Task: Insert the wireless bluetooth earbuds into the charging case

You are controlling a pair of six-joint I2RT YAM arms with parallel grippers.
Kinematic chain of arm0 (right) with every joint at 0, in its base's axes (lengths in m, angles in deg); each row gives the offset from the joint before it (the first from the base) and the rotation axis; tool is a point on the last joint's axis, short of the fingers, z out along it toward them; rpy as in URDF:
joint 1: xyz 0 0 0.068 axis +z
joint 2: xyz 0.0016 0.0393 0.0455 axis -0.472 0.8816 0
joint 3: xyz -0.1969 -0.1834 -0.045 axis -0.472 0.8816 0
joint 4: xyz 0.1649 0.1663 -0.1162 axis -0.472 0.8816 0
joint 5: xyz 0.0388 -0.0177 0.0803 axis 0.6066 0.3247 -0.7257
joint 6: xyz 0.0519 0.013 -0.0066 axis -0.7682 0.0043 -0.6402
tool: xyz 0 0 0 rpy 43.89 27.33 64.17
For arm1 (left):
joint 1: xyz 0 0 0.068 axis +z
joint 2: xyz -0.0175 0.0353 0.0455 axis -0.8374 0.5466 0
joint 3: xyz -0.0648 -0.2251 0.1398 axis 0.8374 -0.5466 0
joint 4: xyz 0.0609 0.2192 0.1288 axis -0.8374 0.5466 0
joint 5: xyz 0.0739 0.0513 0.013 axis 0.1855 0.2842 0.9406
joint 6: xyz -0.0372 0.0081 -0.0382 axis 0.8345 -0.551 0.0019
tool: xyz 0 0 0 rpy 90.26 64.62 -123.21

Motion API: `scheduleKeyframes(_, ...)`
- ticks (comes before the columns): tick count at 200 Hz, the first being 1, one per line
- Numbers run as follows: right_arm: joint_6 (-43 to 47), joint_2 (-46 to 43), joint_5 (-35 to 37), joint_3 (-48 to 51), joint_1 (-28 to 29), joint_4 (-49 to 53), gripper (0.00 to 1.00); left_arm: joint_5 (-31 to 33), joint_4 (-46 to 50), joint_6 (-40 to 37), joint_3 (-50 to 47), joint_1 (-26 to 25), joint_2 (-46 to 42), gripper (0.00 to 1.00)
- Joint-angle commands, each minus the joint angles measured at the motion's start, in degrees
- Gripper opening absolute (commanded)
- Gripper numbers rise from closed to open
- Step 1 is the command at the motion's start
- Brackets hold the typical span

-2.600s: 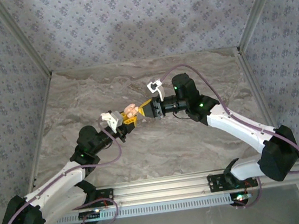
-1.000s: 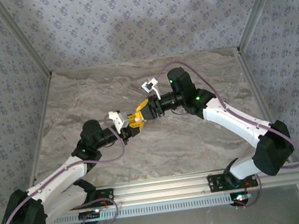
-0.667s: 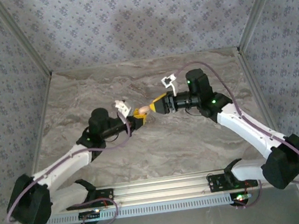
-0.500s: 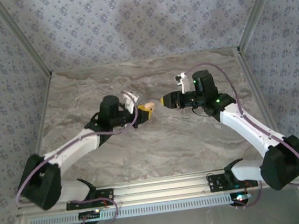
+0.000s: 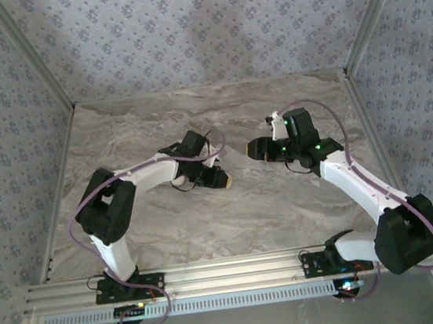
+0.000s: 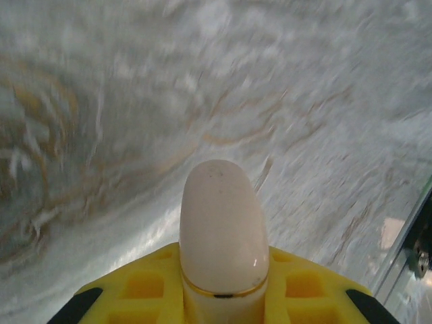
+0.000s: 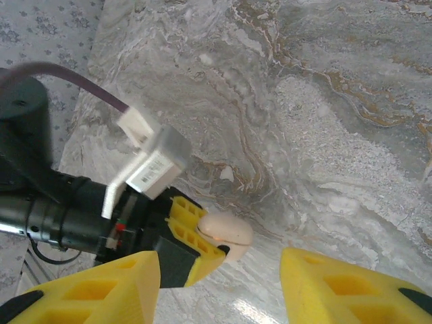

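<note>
The charging case is a smooth cream shell, closed along a thin gold seam. My left gripper is shut on it, and its rounded end sticks out past the yellow fingers. From above, the left gripper and the case sit low over the marble near the table's middle. In the right wrist view the case lies ahead of my open right gripper, whose jaws stand wide apart and hold nothing. The right gripper hangs a short way right of the case. The earbuds are out of view.
The marble table is walled on three sides by patterned panels. A metal rail runs along the near edge. A small white speck lies on the marble just beyond the case; I cannot tell what it is.
The two grippers met at the case a second ago; the right one has let go and pulled back to the right. The left arm has swung round, carrying the case right and lower.
</note>
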Motion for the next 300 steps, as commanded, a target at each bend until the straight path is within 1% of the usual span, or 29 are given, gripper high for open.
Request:
scheduleKeyframes(1, 1.1, -0.2, -0.3, 0.5, -0.8, 1.9, 0.52, 1.1, 9.2, -1.9, 3.4, -0.4, 1.9, 0.13)
scheduleKeyframes(31, 1.3, -0.5, -0.8, 1.1, -1.6, 2.2, 0.52, 5.7, 12.5, -2.8, 5.6, 0.1, 3.9, 0.25)
scheduleKeyframes(53, 2.2, -0.7, -1.0, 1.0, -2.4, 3.2, 0.53, 9.0, 13.9, -3.2, 6.5, 1.3, 3.4, 0.39)
scheduleKeyframes(61, 2.5, -0.9, -0.8, 1.0, -2.9, 3.6, 0.55, 10.2, 14.3, -3.6, 6.9, 1.9, 2.7, 0.47)
scheduleKeyframes(84, 3.8, -1.6, 2.1, 1.0, -4.4, 4.8, 0.67, 14.1, 15.0, -4.6, 7.8, 5.4, -0.5, 0.59)
scheduleKeyframes(97, 5.3, -2.2, 5.5, 1.0, -5.1, 6.2, 0.72, 16.5, 16.3, -5.3, 7.7, 7.8, -3.4, 0.74)
scheduleKeyframes(103, 6.3, -2.7, 7.3, 1.2, -5.4, 6.7, 0.75, 17.7, 16.7, -5.8, 7.5, 9.2, -5.0, 0.83)
scheduleKeyframes(107, 7.1, -3.0, 8.3, 1.4, -5.7, 6.8, 0.86, 18.7, 16.8, -6.0, 7.4, 10.1, -6.1, 0.93)
scheduleKeyframes(108, 7.3, -3.1, 8.7, 1.5, -5.7, 6.8, 0.93, 18.9, 16.8, -6.0, 7.4, 10.3, -6.3, 0.96)
scheduleKeyframes(109, 7.4, -3.2, 9.0, 1.6, -5.8, 6.8, 0.97, 19.2, 16.8, -6.1, 7.3, 10.5, -6.6, 0.98)
scheduleKeyframes(111, 7.7, -3.3, 9.6, 1.7, -6.0, 6.9, 0.99, 19.7, 16.8, -6.2, 7.2, 11.1, -7.2, 0.99)
scheduleKeyframes(128, 10.5, -5.2, 16.3, 3.3, -8.1, 6.2, 1.00, 24.7, 15.7, -6.4, 5.2, 15.1, -13.2, 1.00)
scheduleKeyframes(133, 11.6, -5.8, 18.4, 4.2, -8.8, 5.3, 1.00, 26.6, 13.3, -6.3, 4.0, 16.1, -15.4, 1.00)
scheduleKeyframes(149, 14.7, -7.8, 25.3, 7.8, -11.2, 0.5, 1.00, 36.5, 6.4, -6.5, -2.4, 18.6, -23.5, 1.00)
scheduleKeyframes(160, 17.4, -9.1, 30.9, 11.9, -12.8, -6.0, 1.00, 42.7, -0.9, -6.6, -9.1, 19.6, -29.7, 1.00)
scheduleKeyframes(182, 19.6, -10.6, 35.2, 20.0, -15.8, -17.6, 1.00, 52.6, -16.1, -9.3, -23.0, 21.2, -39.6, 1.00)
scheduleKeyframes(196, 23.7, -10.1, 33.9, 25.2, -17.9, -26.8, 1.00, 56.2, -24.7, -9.8, -30.5, 23.5, -42.9, 1.00)
scheduleKeyframes(215, 26.8, -8.0, 33.4, 30.1, -18.8, -36.5, 1.00, 54.2, -37.1, -7.1, -39.7, 29.2, -42.5, 1.00)
scheduleKeyframes(237, 29.0, -1.7, 30.4, 34.2, -20.3, -50.6, 1.00, 52.9, -52.8, -6.4, -46.3, 32.5, -34.6, 1.00)
scheduleKeyframes(240, 29.0, -0.8, 30.4, 34.1, -20.4, -51.7, 1.00, 53.1, -55.5, -6.8, -46.5, 32.7, -33.4, 1.00)
scheduleKeyframes(247, 30.2, 0.3, 28.8, 33.2, -20.4, -51.7, 1.00, 52.5, -53.7, -7.7, -44.8, 32.6, -32.3, 1.00)
scheduleKeyframes(253, 31.5, 2.0, 28.0, 33.3, -20.4, -54.4, 1.00, 52.2, -56.5, -10.2, -44.7, 32.5, -30.8, 1.00)
scheduleKeyframes(266, 30.6, 7.4, 26.8, 33.6, -21.0, -62.3, 1.00, 51.6, -73.0, -15.1, -48.1, 32.6, -25.7, 0.99)
scheduleKeyframes(275, 31.5, 11.9, 25.9, 33.1, -20.8, -65.5, 1.00, 49.9, -73.1, -12.7, -47.3, 34.3, -21.8, 1.00)
scheduleKeyframes(285, 31.6, 17.6, 26.8, 33.2, -20.3, -71.8, 1.00, 47.2, -84.1, -14.1, -47.7, 35.5, -14.4, 1.00)
scheduleKeyframes(288, 31.0, 17.7, 26.9, 32.9, -20.4, -71.8, 1.00, 47.3, -82.3, -13.9, -47.1, 35.5, -14.8, 1.00)
scheduleKeyframes(295, 30.7, 15.0, 26.0, 30.9, -21.5, -63.8, 1.00, 45.5, -67.6, -11.5, -43.7, 36.7, -18.9, 1.00)
scheduleKeyframes(297, 30.6, 14.6, 25.2, 30.2, -21.8, -61.5, 1.00, 44.6, -67.0, -11.0, -43.4, 37.2, -18.9, 1.00)
scheduleKeyframes(300, 30.6, 15.1, 24.0, 29.7, -22.2, -60.8, 1.00, 43.6, -71.3, -11.1, -44.2, 37.8, -17.8, 1.00)
